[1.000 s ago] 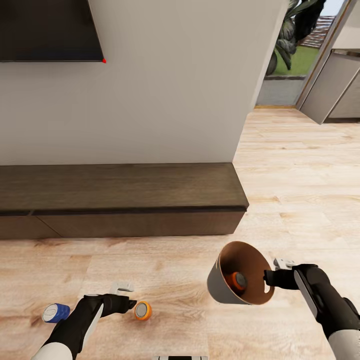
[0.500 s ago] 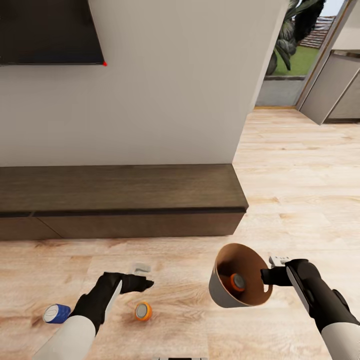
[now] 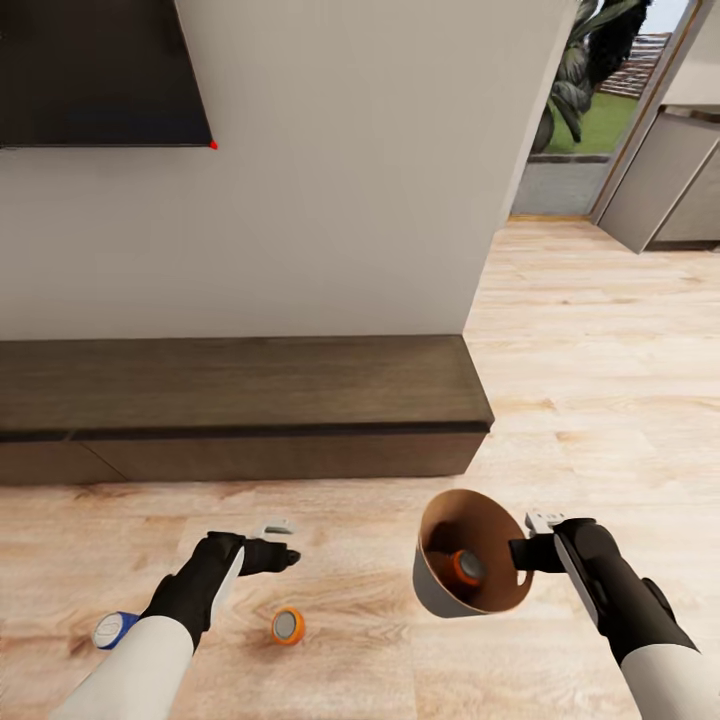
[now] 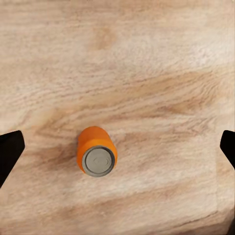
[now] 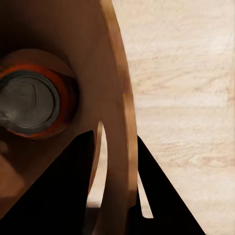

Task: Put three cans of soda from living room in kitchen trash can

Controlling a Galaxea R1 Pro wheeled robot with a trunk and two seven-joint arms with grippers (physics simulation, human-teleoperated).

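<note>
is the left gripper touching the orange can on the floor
Apart. In the left wrist view the orange can lies on bare floor with the left gripper fingertips far to either side.

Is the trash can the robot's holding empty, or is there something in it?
Not empty. The trash can, tilted with its mouth toward the head camera, holds one orange soda can at the bottom; the right wrist view shows its silvery top.

The left arm (image 3: 150, 640) partly hides the blue can (image 3: 113, 630).

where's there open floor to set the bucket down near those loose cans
Bare planks lie between the dark bench and the trash can, and rightward toward the doorway. It is crowded by the left gripper: orange can, blue can.
</note>
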